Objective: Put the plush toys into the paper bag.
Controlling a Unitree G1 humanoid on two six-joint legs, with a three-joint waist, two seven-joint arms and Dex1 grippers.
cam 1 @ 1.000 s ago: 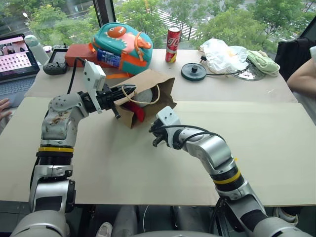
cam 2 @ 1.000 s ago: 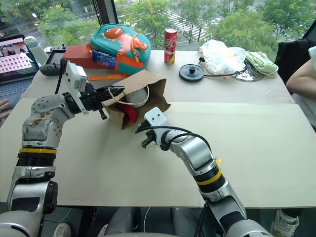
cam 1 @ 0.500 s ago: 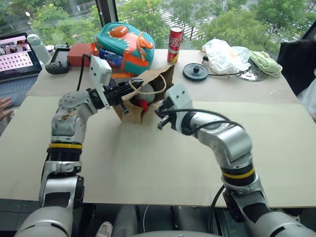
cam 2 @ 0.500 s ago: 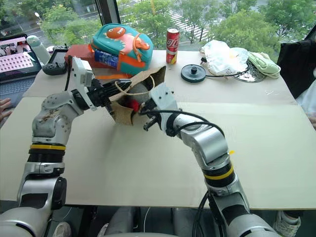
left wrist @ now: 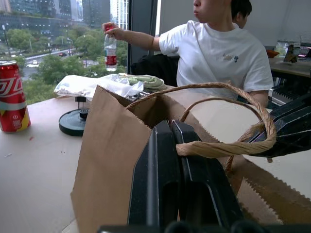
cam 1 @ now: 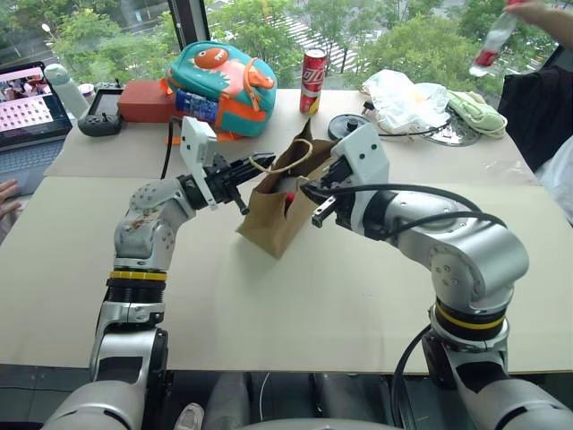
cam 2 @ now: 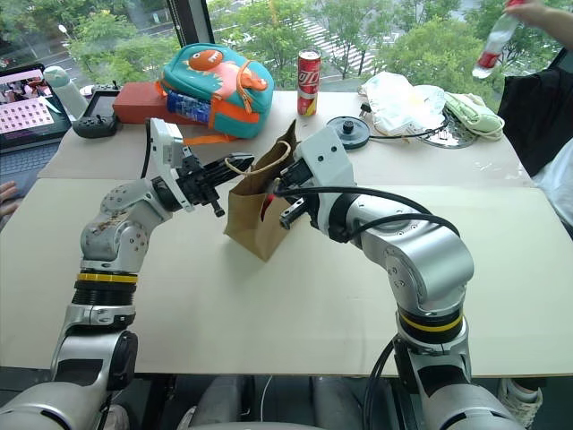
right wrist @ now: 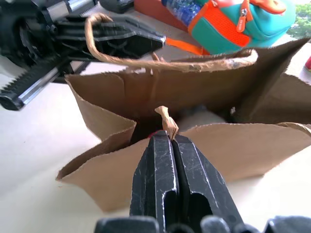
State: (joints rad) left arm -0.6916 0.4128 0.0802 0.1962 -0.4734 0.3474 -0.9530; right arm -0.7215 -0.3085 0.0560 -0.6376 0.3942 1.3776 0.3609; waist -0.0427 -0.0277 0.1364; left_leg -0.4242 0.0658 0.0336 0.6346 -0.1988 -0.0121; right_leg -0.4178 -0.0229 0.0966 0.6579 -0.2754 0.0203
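Note:
The brown paper bag [cam 1: 269,219] stands upright on the table between my arms, mouth up. My left gripper [cam 1: 253,165] is shut on one cord handle [left wrist: 221,145] at the bag's left rim. My right gripper [cam 1: 306,190] is shut on the near rim. Inside the mouth I see a strip of the red chili plush toy [cam 2: 266,204] and a pale fuzzy patch of the ball plush toy [right wrist: 200,116]; the rest of both is hidden by the bag walls.
Behind the bag lie a teal dinosaur backpack [cam 1: 219,81], a red can [cam 1: 313,79], a black round disc [cam 1: 349,130] and a white plastic bag [cam 1: 407,97]. A laptop [cam 1: 31,103] sits far left. A person [left wrist: 218,53] at the far right holds a bottle [cam 1: 488,45].
The bag went from lying on its side to standing upright. My right gripper rose from the table to the bag's near rim and closed on it. The left gripper kept its handle.

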